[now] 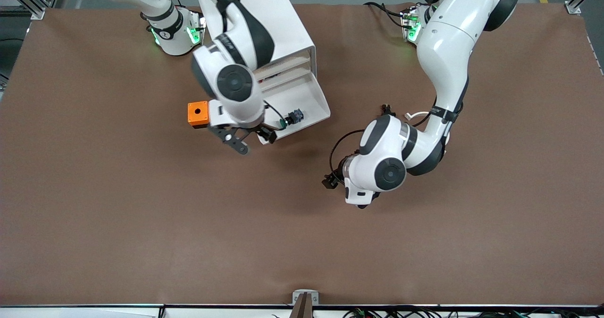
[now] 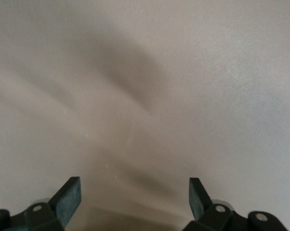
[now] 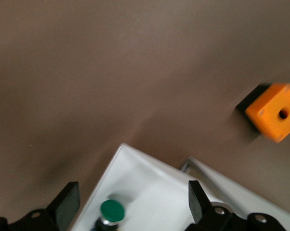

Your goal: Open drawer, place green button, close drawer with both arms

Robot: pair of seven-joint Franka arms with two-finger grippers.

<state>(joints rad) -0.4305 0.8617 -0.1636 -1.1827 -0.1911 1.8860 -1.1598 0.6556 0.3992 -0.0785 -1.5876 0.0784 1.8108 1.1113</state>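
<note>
Drawer (image 1: 302, 98): pulled open, toward the tabletop's robot-side edge. Button (image 1: 293, 117): laid inside. Right hand (image 3: 130, 202): spread wide above it, nothing held. Left hand (image 2: 134, 197): spread, empty, waiting over bare tabletop (image 1: 141, 223). Closing is best done by a square, even push.

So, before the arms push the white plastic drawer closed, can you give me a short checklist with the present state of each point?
1. White plastic tray drawer pulled open: ok.
2. Tiny green-capped push button lying inside it: ok.
3. Right gripper open, holding nothing, above the drawer's front corner: ok.
4. Left gripper open, over bare brown table: ok.
5. Orange cube with round hole beside the drawer, apart from it: ok.
6. Button low enough to clear the cabinet: cannot tell.
</note>
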